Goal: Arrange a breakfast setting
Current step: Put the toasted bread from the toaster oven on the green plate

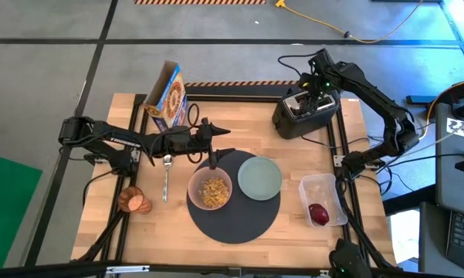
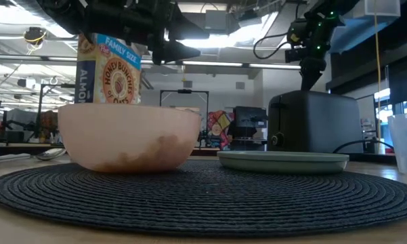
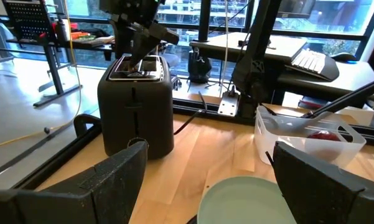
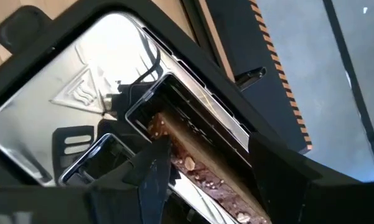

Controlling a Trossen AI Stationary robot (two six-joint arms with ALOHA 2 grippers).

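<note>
1. Brown, seeded toast slice stands on edge in one slot of the black toaster at the table's far right; its long axis runs along the slot.
2. Right claw hangs directly over that slot, one finger on each side of the slice. Grip or gap: cannot tell.
3. Judgement: the next move turns on a straight upward lift, since the toast lies just below the fingers. Right arm is far nearer than left.
4. Left claw hovers released above the round dark grey mat, over the translucent pink bowl and beside the pale green plate.
5. Blue-and-yellow cereal box reads "FAMILY SIZE" and "HONEY BUNCHES".
</note>
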